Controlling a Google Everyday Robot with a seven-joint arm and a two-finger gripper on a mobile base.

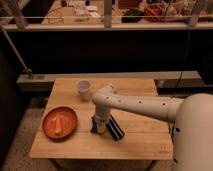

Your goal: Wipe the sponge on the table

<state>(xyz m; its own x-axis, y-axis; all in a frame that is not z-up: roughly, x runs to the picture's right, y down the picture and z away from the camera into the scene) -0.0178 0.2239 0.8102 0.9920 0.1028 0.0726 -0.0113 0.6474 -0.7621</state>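
Note:
The light wooden table (pixel 135 140) fills the middle of the camera view. My white arm reaches in from the right and bends down to the gripper (pixel 100 128), which points at the tabletop near its centre. A small dark-blue sponge (pixel 94 125) shows at the gripper's left side, down on the wood; most of it is hidden by the wrist. Whether the gripper grasps it is not visible.
A black ribbed oblong block (pixel 115 128) lies just right of the gripper. A round orange plate (pixel 60 122) with an orange item sits at the left. A white cup (pixel 84 90) stands at the back. A dark railing and floor surround the table.

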